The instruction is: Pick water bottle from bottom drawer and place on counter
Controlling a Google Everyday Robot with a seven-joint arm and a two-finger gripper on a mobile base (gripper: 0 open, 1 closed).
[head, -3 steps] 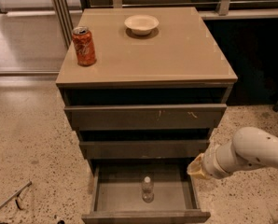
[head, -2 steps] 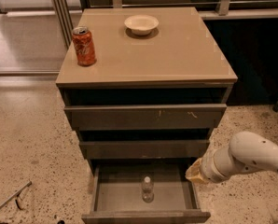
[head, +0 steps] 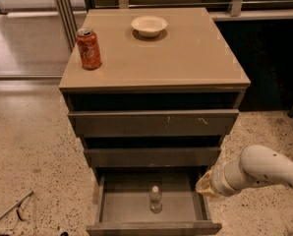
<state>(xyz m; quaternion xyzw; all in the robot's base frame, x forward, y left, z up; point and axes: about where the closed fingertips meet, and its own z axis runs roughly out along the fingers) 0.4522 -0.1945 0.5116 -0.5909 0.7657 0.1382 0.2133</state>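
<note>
The water bottle (head: pixel 155 199) stands upright mid-floor in the open bottom drawer (head: pixel 151 227). The gripper (head: pixel 204 184) hovers over the drawer's right wall, with the bottle at its 8 o'clock. Whether it is open cannot be told. The counter (head: pixel 186 58) lies toward 12.

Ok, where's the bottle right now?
The bottle stands upright near the middle of the open bottom drawer, low in the camera view. The claw is at the drawer's right wall, not touching the bottle.
</note>
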